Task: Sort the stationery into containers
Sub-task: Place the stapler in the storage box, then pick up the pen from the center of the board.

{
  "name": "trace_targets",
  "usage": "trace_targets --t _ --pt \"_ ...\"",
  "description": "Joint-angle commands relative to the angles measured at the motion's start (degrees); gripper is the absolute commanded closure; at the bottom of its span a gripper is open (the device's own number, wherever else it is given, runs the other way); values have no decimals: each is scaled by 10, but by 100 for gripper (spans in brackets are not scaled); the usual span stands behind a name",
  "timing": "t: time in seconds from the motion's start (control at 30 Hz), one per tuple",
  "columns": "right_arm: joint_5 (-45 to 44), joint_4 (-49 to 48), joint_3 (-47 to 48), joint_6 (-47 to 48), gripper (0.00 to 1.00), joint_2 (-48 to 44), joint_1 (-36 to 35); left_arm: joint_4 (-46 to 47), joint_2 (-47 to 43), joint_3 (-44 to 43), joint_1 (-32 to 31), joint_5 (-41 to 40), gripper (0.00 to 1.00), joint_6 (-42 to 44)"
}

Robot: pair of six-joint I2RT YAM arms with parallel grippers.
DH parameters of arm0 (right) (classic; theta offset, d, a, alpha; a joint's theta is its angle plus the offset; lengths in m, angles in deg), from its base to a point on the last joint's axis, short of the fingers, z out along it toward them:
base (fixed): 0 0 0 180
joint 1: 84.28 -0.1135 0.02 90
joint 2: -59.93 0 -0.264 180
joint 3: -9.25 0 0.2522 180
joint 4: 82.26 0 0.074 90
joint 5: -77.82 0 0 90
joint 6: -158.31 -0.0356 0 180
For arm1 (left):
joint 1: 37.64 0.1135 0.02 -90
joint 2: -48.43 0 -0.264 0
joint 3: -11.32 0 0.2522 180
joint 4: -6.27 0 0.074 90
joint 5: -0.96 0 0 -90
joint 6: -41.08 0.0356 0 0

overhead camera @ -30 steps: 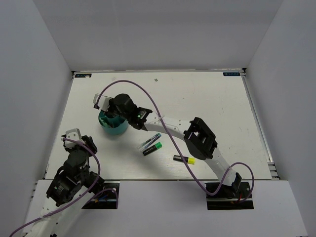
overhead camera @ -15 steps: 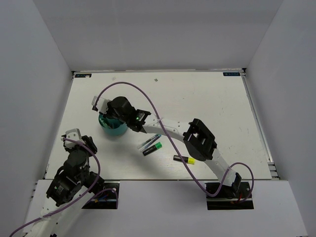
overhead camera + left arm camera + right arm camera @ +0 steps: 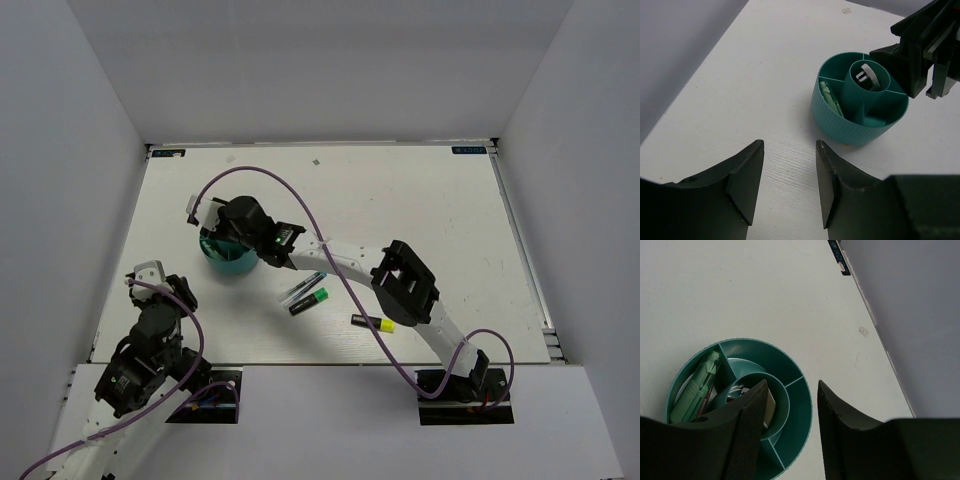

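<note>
The round teal organiser (image 3: 226, 266) stands left of centre. My right gripper (image 3: 791, 385) hangs over it, open, with nothing between its fingers. A mint-green piece (image 3: 695, 389) lies in an outer compartment, and it shows as the mint-green piece (image 3: 830, 100) in the left wrist view too. A pale item (image 3: 866, 76) sits in the centre tube. On the table lie a slim pen (image 3: 303, 287), a green-black highlighter (image 3: 310, 301) and a yellow-black highlighter (image 3: 373, 322). My left gripper (image 3: 789, 147) is open and empty, high over bare table short of the organiser (image 3: 860, 120).
The right arm (image 3: 350, 260) reaches across the table's middle, just behind the pens. White walls close in the table on three sides. A purple cable (image 3: 300, 195) arcs above the right arm.
The right wrist has shifted slightly left over the organiser and its jaws have widened. The left arm and the items on the table have not moved.
</note>
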Motion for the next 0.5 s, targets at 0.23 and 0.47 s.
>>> trace_targets --t 0.23,0.47 --pt "-70 11 78 20 62 -52 4 -2 -3 5 2 -8 44 -1" --pt "-137 257 233 -56 80 -14 99 -2 -2 4 2 -8 45 -2"
